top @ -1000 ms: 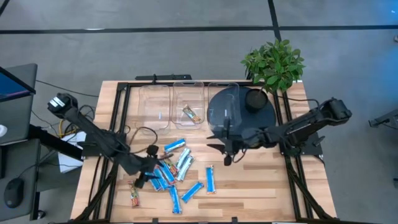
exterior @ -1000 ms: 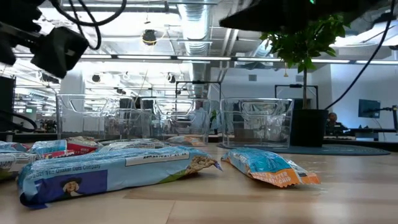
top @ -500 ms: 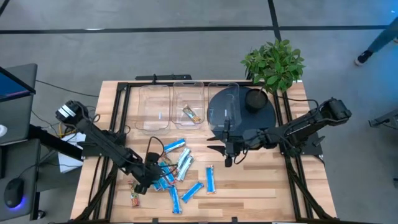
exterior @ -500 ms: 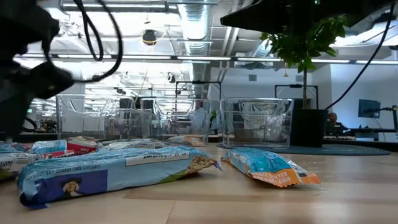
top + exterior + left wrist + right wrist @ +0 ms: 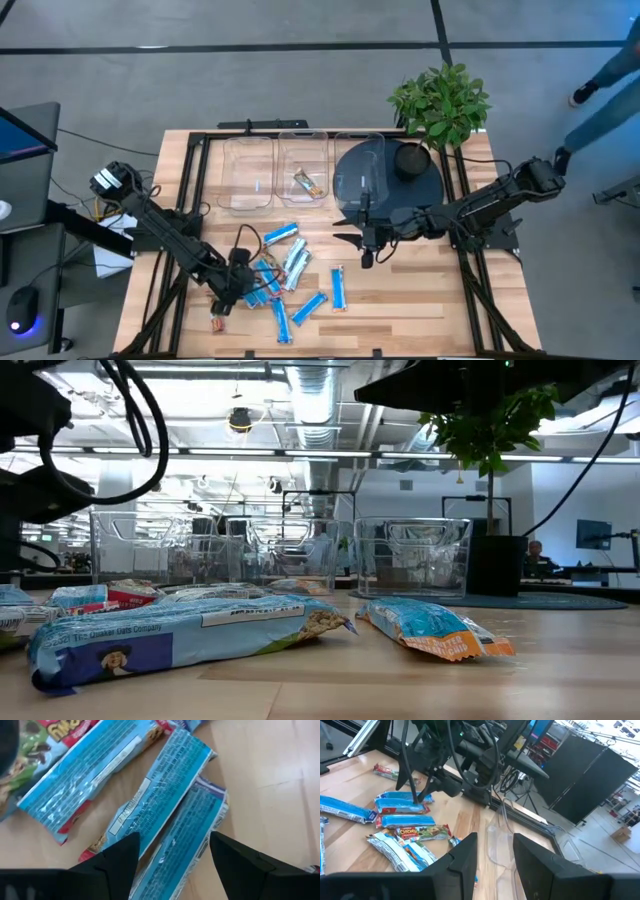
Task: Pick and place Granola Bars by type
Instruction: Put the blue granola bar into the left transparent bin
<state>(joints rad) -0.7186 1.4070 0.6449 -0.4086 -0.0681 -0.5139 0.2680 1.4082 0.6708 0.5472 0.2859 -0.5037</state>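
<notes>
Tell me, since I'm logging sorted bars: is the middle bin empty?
No. The middle bin holds one bar, lying flat on its floor in the high view.

A light wooden plank counter carries everything. Along its far edge stand three clear plastic bins in a row, close together with small gaps between them, with a round dark mat under the right one and reaching out to its right and a potted plant at the far right corner. Nearer the front left lies a loose cluster of granola bars, mostly blue, some overlapping; one red-brown bar lies apart by the front edge.
</notes>
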